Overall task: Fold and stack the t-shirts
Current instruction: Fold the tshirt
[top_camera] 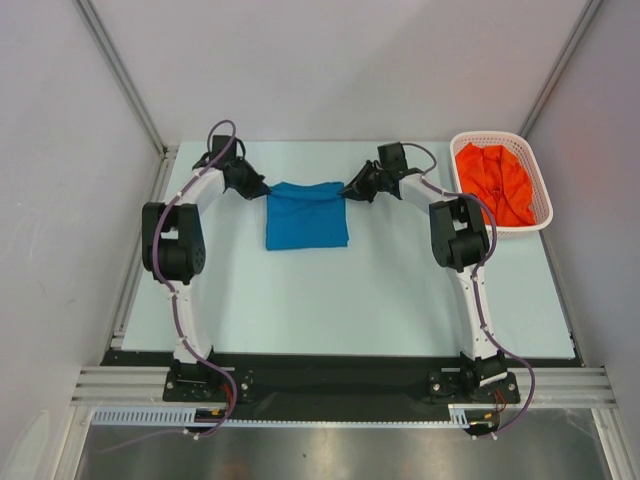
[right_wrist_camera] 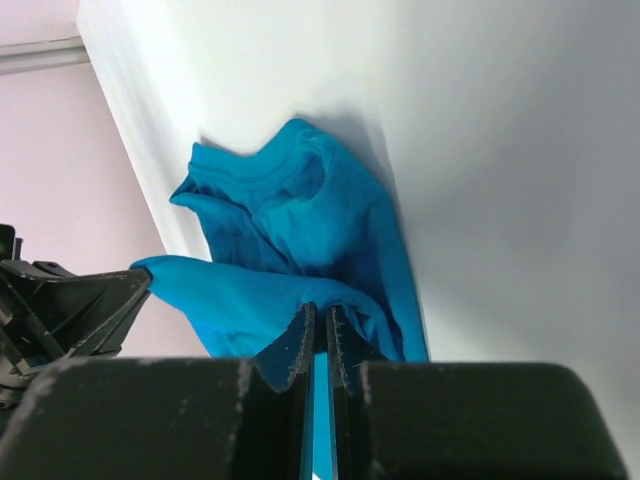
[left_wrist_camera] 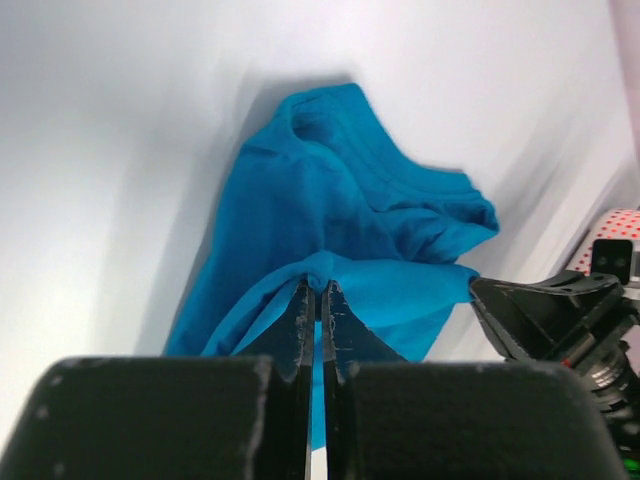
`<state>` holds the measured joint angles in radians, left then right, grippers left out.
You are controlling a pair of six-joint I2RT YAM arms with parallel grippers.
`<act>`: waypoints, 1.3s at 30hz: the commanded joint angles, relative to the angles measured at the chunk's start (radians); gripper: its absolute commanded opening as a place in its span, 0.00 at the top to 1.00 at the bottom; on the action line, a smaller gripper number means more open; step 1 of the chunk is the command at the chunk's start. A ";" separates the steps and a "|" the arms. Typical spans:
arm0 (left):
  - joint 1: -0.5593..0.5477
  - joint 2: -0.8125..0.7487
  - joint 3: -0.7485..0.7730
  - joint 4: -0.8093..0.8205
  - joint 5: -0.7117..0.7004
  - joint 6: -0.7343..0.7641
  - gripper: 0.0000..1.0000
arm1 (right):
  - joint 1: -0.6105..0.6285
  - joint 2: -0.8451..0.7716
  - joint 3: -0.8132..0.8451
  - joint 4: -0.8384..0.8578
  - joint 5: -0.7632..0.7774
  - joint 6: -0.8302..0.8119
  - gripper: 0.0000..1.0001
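T-shirt [top_camera: 307, 218] in left tool [top_camera: 263, 190], right tool [top_camera: 348, 188]

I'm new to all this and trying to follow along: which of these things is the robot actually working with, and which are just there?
Part of the job: blue t-shirt, pinched by the left gripper and right gripper; orange-red t-shirt, crumpled in the basket.
Just there: the basket itself; the table.

The left hand [left_wrist_camera: 320, 298] has its two dark fingers pressed together on a raised fold of the blue t-shirt [left_wrist_camera: 320, 200]. The rest of the shirt lies rumpled on the pale table [left_wrist_camera: 120, 150], collar at the far end. At the right, the right hand [left_wrist_camera: 480, 293] meets the same lifted edge. Behind it shows a sliver of a white basket [left_wrist_camera: 612, 225].
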<state>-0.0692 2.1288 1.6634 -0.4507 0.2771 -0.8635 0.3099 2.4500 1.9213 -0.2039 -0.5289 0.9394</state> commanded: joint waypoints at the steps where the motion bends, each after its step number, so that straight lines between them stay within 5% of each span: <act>1: 0.012 -0.006 0.076 0.038 0.019 -0.017 1.00 | -0.006 -0.056 0.065 0.026 0.010 0.012 1.00; 18: 0.008 0.017 0.113 0.086 0.047 -0.035 1.00 | -0.015 -0.074 0.077 0.066 0.010 0.039 1.00; 39: 0.037 0.302 0.381 0.228 0.048 -0.072 0.96 | -0.040 0.273 0.428 0.135 -0.014 0.113 0.94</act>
<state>-0.0540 2.4199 1.9846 -0.3302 0.3264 -0.9073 0.2749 2.6827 2.2471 -0.1097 -0.5259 1.0298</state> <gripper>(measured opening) 0.055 0.079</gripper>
